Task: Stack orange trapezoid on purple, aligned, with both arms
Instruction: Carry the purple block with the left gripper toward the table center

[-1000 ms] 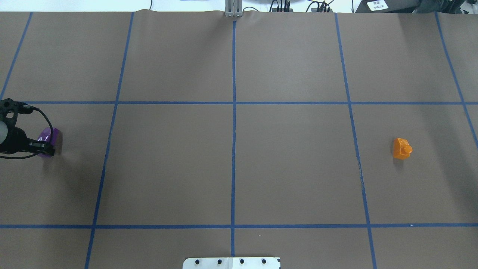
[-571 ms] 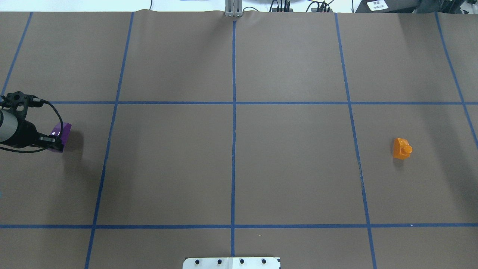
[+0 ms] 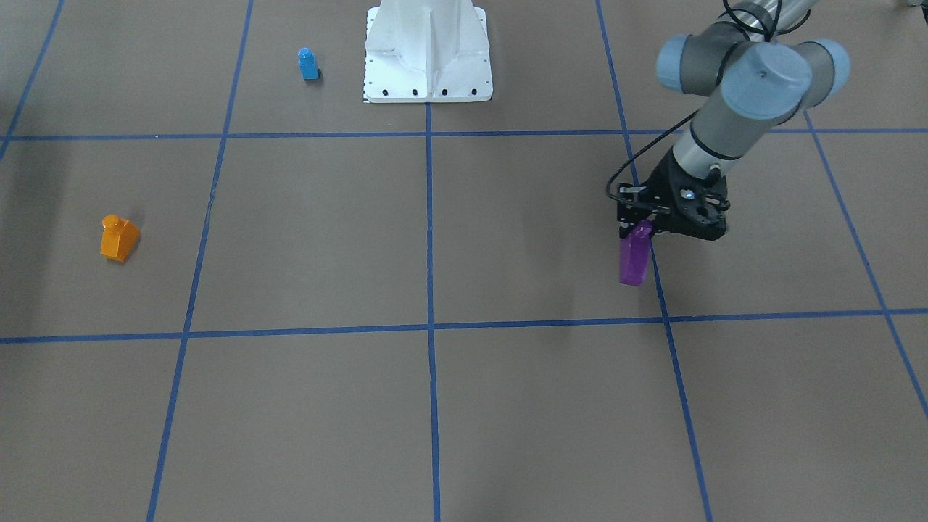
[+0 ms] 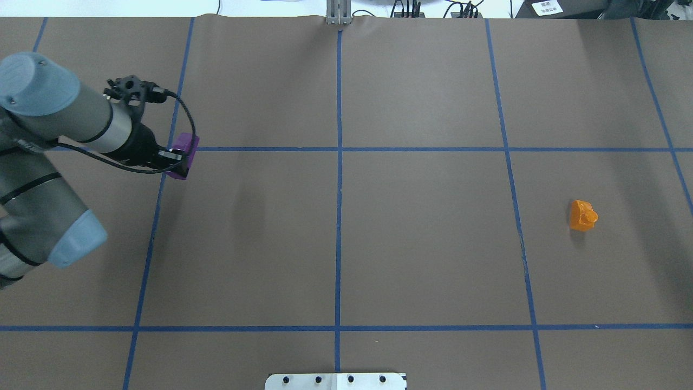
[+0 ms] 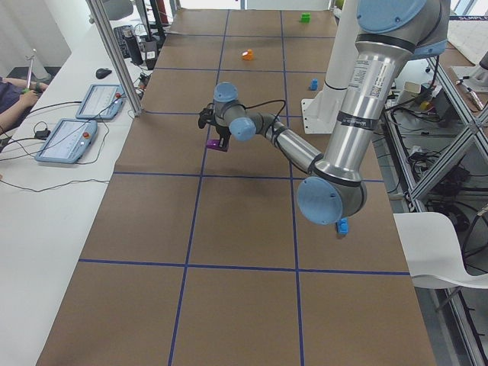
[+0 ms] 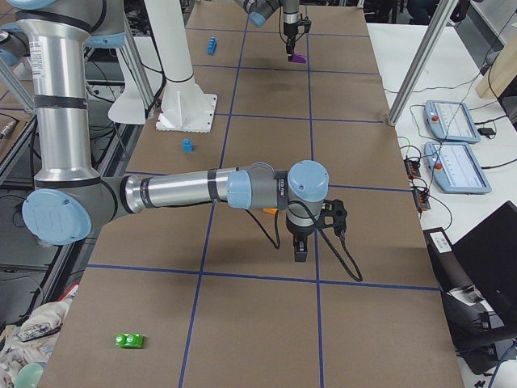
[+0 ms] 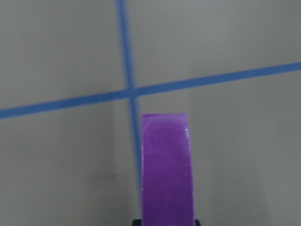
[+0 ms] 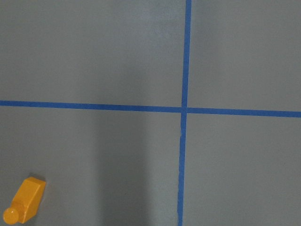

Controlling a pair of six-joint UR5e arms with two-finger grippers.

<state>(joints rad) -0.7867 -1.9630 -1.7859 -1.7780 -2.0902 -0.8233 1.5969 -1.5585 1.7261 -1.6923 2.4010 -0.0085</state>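
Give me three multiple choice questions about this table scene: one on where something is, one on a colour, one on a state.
1. Where is the orange trapezoid? A) alone on the table B) on the purple brick C) hanging in the air
2. What colour is the single-stud brick near the white base? A) green B) red C) blue
3. The purple brick is: A) lying on the table B) gripped by the left hand C) under the orange trapezoid

Answers: 1 A, nothing touches it; 2 C, the front view shows blue; 3 B, the hand is shut on it.
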